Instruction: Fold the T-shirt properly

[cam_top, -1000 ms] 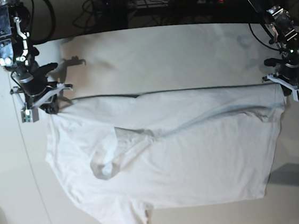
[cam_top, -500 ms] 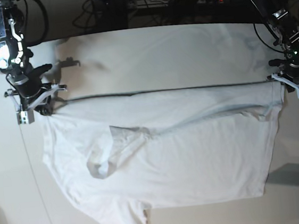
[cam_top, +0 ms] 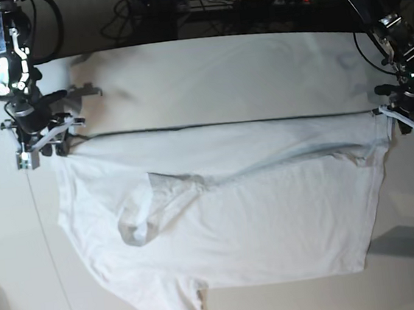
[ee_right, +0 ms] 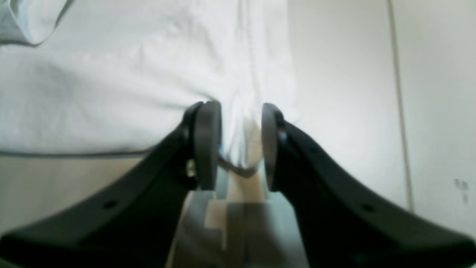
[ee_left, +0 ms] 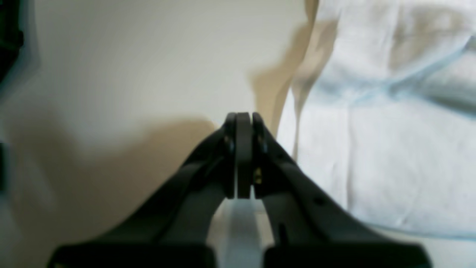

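Because the T-shirt (cam_top: 228, 219) is soft, light cotton that sags and creases wherever it is unsupported, it is judged best taken by pinching its hemmed edge at the corners, so that the far edge is pulled taut between two points. It is spread across the middle of the counter (cam_top: 220, 72), wrinkled, with one sleeve bunched over the body left of centre in the base view. Its far edge is drawn into a nearly straight line between the two arms. The right pincer (ee_right: 238, 145) is seen spread in its wrist view, the hem lying between the parted pads and no longer pressed, with a fold of cloth draped in the gap. The left pincer (ee_left: 243, 156) is pressed together; whether a sliver of cloth is caught cannot be told, since the shirt lies just beside it. Both arms are held low at opposite ends of that edge, pincers pointed down toward the counter.
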Tool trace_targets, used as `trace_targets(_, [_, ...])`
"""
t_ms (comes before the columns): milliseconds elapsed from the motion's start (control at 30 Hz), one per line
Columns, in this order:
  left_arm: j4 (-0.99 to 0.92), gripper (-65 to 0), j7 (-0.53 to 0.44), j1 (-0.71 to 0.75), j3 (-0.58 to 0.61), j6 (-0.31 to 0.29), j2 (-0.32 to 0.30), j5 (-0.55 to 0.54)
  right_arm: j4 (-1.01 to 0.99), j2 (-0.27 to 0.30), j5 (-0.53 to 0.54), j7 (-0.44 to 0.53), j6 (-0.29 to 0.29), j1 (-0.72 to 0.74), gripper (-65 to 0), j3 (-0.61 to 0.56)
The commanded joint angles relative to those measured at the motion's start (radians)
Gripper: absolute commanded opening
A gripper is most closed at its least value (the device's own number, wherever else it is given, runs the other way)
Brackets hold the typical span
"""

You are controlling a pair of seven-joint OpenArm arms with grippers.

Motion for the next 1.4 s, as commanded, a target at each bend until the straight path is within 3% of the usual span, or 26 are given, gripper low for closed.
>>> trace_targets(0, [0.054, -65.0, -0.029, -0.008, -0.005, 0.008, -0.025, -0.011, 0.024, 0.018, -0.007, 0.024, -0.029, 0.007, -44.7, 0.021])
trace_targets(100, [0.140, -65.0, -0.027, 0.029, -0.005, 0.008, -0.018, -0.012, 0.062, 0.018, -0.007, 0.024, -0.048, 0.001, -44.7, 0.053])
trace_targets(300, [0.275, -65.0, 0.079, 0.037, -0.001, 0.005, 0.074, -0.012, 0.139, 0.013, -0.005, 0.024, -0.045, -0.008, -44.5, 0.047])
trace_targets(533, [0.226, -65.0, 0.077, 0.011, 0.007, 0.004, 0.143, -0.011, 0.135, 0.013, -0.002, 0.023, -0.045, -0.007, -44.5, 0.003])
trace_targets(833, [0.092, -65.0, 0.076, -0.026, 0.039, 0.004, 0.133, -0.001, 0.133, 0.012, -0.002, 0.023, -0.045, 0.020, -45.6, -0.114])
trace_targets(1000, [0.086, -65.0, 0.076, -0.028, 0.039, 0.005, 0.132, -0.001, 0.047, 0.012, -0.001, 0.023, -0.045, 0.052, -65.0, -0.134])
trace_targets(1167, [0.019, -65.0, 0.059, -0.029, 0.041, 0.007, 0.084, -0.001, -0.060, 0.012, -0.001, 0.031, -0.024, 0.058, -63.7, -0.129])
trace_targets(1267, [-0.061, -65.0, -0.040, -0.028, 0.047, 0.008, 0.054, -0.001, -0.073, 0.013, -0.004, 0.040, 0.022, 0.058, -63.7, -0.108])
trace_targets(1367, [-0.116, -65.0, -0.079, -0.021, 0.039, 0.008, 0.037, -0.001, -0.073, 0.013, -0.005, 0.041, 0.031, 0.053, -63.7, -0.074])
